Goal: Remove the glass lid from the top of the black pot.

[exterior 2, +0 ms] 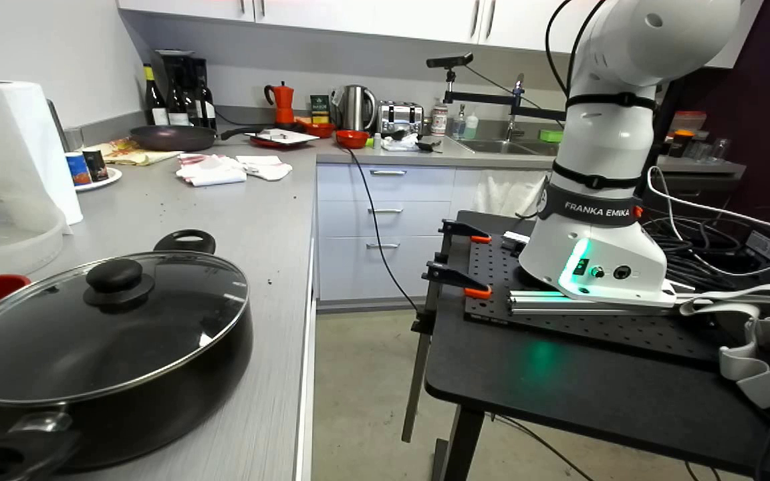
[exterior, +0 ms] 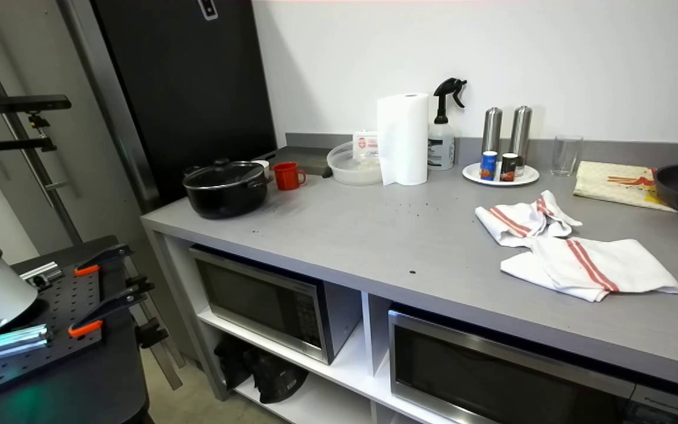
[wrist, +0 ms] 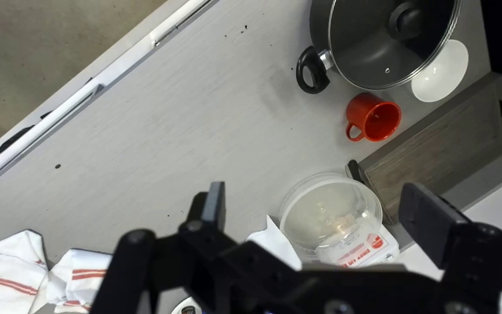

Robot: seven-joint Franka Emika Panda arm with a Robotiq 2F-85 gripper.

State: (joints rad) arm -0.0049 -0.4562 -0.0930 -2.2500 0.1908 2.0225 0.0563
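Observation:
The black pot (exterior: 227, 201) stands at the counter's end near the black panel, and it shows large in an exterior view (exterior 2: 184, 407). The glass lid (exterior 2: 44, 341), with its metal rim and dark knob, sits on top of the pot; it also shows in an exterior view (exterior: 230, 174). In the wrist view the pot (wrist: 319, 26) and lid (wrist: 368, 48) are at the upper right, partly cut off by the frame edge. My gripper (wrist: 314, 207) is open and empty, above the counter and away from the pot. It does not show in the exterior views.
A red mug (wrist: 373, 117) and a white bowl (wrist: 440, 72) stand close beside the pot. A wooden tray (wrist: 442, 144), a clear plastic tub (wrist: 320, 209), a paper towel roll (exterior: 404, 138) and a spray bottle (exterior: 441, 144) are along the wall. Striped towels (exterior: 598, 265) lie further along.

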